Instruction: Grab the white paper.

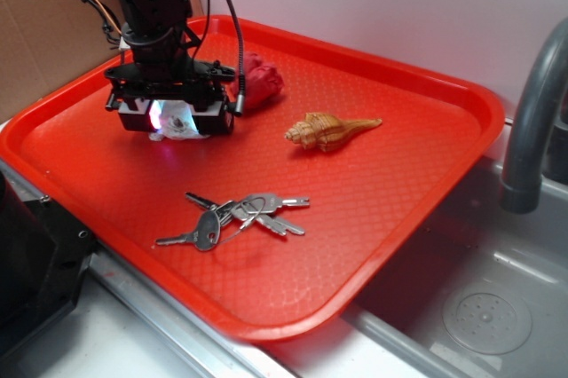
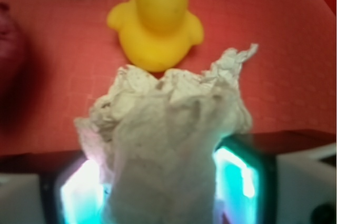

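Gripper (image 1: 175, 121) low over red tray (image 1: 399, 218), at far left part. White paper (image 2: 168, 145) sits between glowing fingers (image 2: 239, 179), both pads pressing it: claw clamped on paper. Yellow duck (image 2: 157, 21) just beyond paper on tray. Keys (image 1: 235, 216) and shell (image 1: 328, 129) apart from paper. Judgement: grasp seems done; lift not yet done.
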{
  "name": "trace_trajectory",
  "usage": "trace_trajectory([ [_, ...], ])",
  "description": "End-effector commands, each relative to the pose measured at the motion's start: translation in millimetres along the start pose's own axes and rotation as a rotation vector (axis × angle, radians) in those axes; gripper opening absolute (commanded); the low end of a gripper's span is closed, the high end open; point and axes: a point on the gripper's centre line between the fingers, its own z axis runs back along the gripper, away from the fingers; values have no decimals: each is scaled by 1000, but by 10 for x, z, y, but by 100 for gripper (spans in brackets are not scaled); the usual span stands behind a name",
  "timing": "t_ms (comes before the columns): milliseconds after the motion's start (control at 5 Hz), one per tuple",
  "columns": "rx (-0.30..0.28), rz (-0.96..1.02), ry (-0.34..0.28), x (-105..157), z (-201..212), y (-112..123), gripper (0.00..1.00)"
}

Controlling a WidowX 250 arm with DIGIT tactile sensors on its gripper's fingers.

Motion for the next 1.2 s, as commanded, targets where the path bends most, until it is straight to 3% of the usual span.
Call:
trace_trajectory([
  [0,-85,-247,50,-138,736,254,0],
  [200,-175,-451,45,-257,1237,418,0],
  [600,-94,-615,14,-109,2107,351,0],
  [800,-81,-583,-3,-89,2205,350,0],
  [1000,-60,-569,39,-64,2038,343,0],
])
